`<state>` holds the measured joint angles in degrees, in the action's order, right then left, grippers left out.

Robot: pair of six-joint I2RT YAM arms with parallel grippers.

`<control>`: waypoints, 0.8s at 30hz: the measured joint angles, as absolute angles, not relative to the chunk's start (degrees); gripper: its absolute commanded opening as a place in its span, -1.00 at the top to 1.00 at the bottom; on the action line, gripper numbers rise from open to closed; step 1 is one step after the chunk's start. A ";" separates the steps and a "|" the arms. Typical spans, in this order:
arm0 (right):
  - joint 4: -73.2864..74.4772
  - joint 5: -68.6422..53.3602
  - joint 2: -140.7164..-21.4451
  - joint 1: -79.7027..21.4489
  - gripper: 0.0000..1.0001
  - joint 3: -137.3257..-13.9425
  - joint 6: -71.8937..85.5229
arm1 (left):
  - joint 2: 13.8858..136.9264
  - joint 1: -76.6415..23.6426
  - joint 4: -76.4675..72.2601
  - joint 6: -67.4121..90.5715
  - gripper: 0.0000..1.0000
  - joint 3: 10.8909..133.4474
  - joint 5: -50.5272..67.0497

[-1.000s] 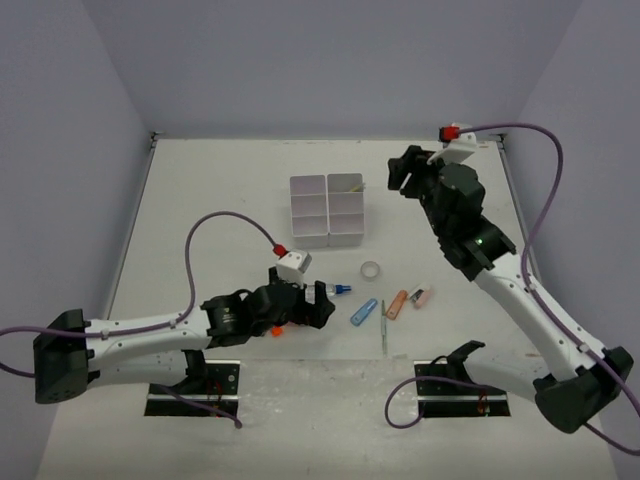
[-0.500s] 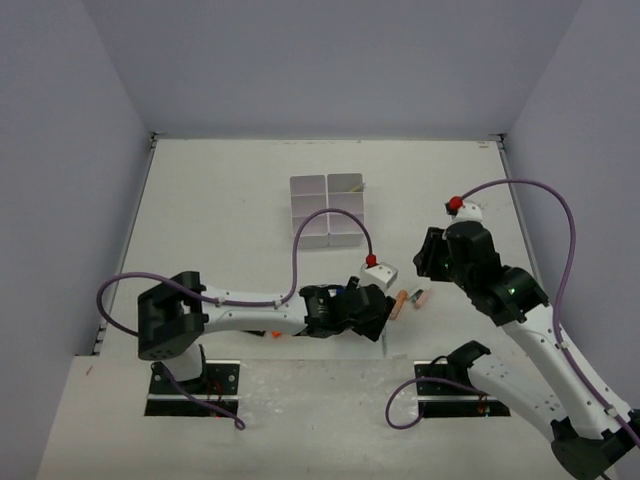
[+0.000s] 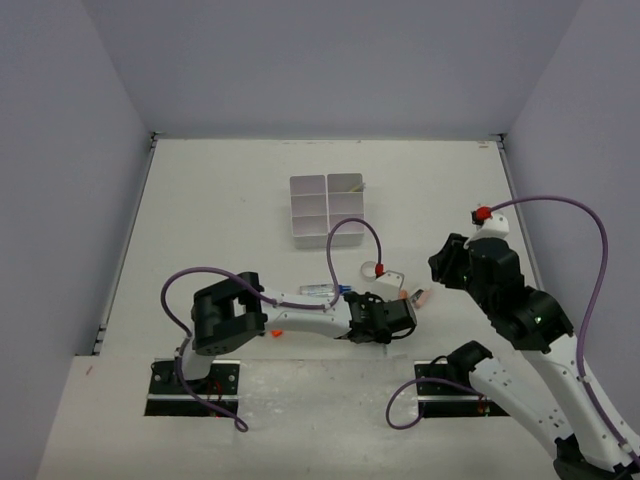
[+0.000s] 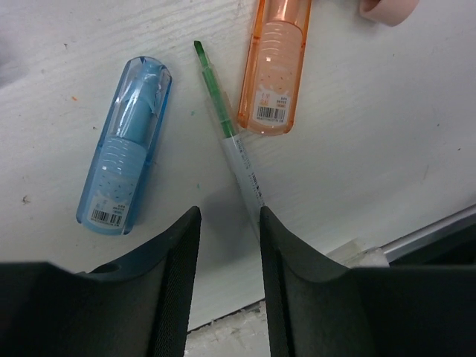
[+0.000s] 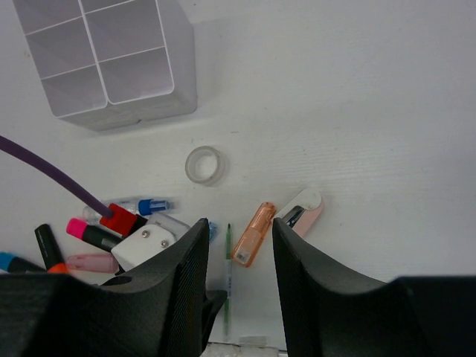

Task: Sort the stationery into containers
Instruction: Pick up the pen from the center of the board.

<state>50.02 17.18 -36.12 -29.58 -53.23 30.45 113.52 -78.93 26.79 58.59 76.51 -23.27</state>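
In the left wrist view, my left gripper (image 4: 229,214) hangs low over the table, open with a narrow gap. A thin green pen (image 4: 227,134) runs down to the inner edge of its right finger. A blue capsule-shaped item (image 4: 123,149) lies left of the pen and an orange one (image 4: 274,67) lies to its right. My right gripper (image 5: 239,227) is open and empty, high above the tape ring (image 5: 204,164), the orange item (image 5: 253,234) and a pink-and-white item (image 5: 301,210). The white organiser tray (image 3: 308,186) stands farther back.
A blue-capped glue pen (image 5: 149,206), a pink-ended highlighter (image 5: 93,232), a pink eraser (image 5: 93,262) and other highlighters (image 5: 48,249) lie left of the left wrist. The right arm's black mounting plate is close behind the left fingers.
The left arm swung right from the glue pen to the green pen, and its jaws narrowed. The right arm drew back from beside the tray toward the near right.
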 measured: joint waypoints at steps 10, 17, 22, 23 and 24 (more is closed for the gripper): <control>49.91 16.60 -35.59 -29.58 0.18 -53.10 30.18 | 116.66 -79.05 27.68 59.61 0.36 79.75 -23.82; 49.75 15.46 -35.44 -29.58 0.19 -53.08 29.86 | 117.48 -79.15 27.94 59.68 0.68 80.74 -24.35; 49.71 14.80 -34.95 -29.58 0.19 -53.01 29.78 | 117.69 -79.15 28.04 60.05 0.99 80.94 -24.55; 49.71 14.50 -34.86 -29.58 0.19 -53.01 29.78 | 117.69 -79.15 28.00 60.35 1.00 80.91 -24.54; 49.70 14.20 -34.77 -29.58 0.19 -53.01 29.77 | 117.67 -79.15 27.95 60.46 1.00 80.83 -24.55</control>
